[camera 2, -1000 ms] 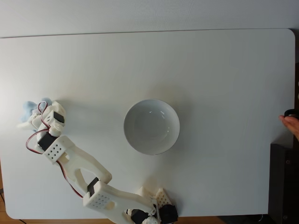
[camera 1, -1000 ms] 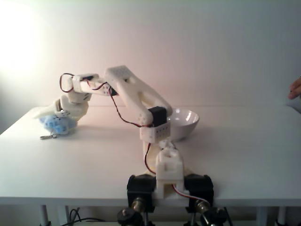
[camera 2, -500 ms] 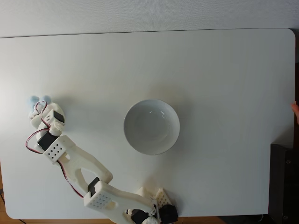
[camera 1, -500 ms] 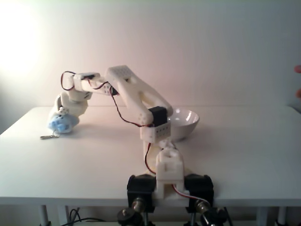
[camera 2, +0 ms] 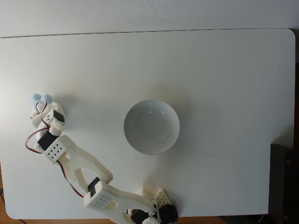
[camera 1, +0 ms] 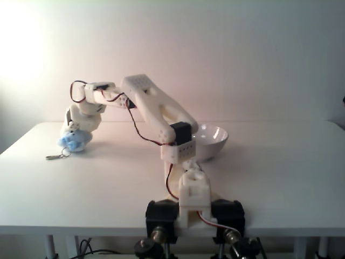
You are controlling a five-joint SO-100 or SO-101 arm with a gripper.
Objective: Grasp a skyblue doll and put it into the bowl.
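The skyblue doll [camera 1: 71, 142] is a small pale-blue plush at the table's far left, its metal clip [camera 1: 53, 157] trailing on the tabletop. From above, the skyblue doll [camera 2: 37, 98] peeks out just beyond the arm's tip. My white gripper [camera 1: 73, 135] points down over the plush with its fingers pressed against it, and the gripper [camera 2: 39, 106] hides most of the toy in the top-down fixed view. The bowl [camera 2: 129, 136] is round, glossy white and holds nothing, near the table's middle. From the front the bowl [camera 1: 214, 145] sits behind the arm's elbow, well right of the doll.
The white table [camera 2: 224, 84] stretches wide to the right and back. My arm's base [camera 1: 193, 208] is clamped at the front edge. A dark object [camera 2: 284, 184] stands off the table's lower right corner in the top-down fixed view.
The jaws have closed in on the doll, which now looks squeezed and shifted a little toward the back. A person's hand at the right edge has withdrawn from sight.
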